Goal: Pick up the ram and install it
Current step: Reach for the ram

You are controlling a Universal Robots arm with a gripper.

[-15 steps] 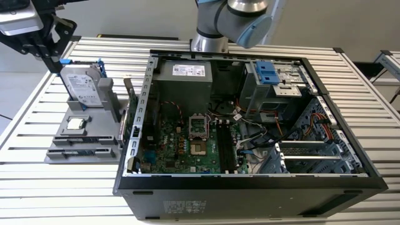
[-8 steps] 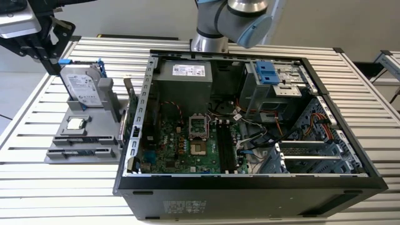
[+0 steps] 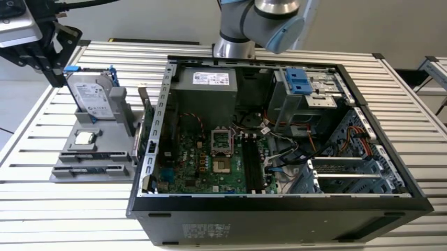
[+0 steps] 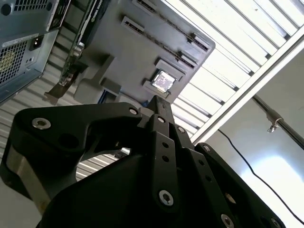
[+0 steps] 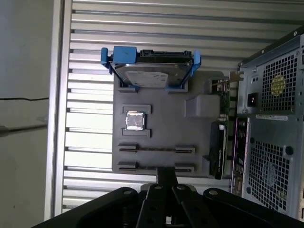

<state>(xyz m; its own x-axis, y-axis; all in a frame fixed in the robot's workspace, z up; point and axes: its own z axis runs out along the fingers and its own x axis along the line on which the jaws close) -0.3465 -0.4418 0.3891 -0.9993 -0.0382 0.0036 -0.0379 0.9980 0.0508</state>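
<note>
Slatted surface (image 3: pixel 42 209) bore a grey holder (image 5: pixel 161 128); whether its slots (image 5: pixel 156 148) held the ram could not be told. Exterior view exposed the motherboard (image 3: pixel 209 157); gripper (image 5: pixel 166 172) jaws were clenched together.

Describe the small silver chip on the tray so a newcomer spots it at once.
Beside the open computer case sits a grey tray. On it lies the chip, flat, square and silver, unlike the standing blue-framed hard drive next to it.
</note>
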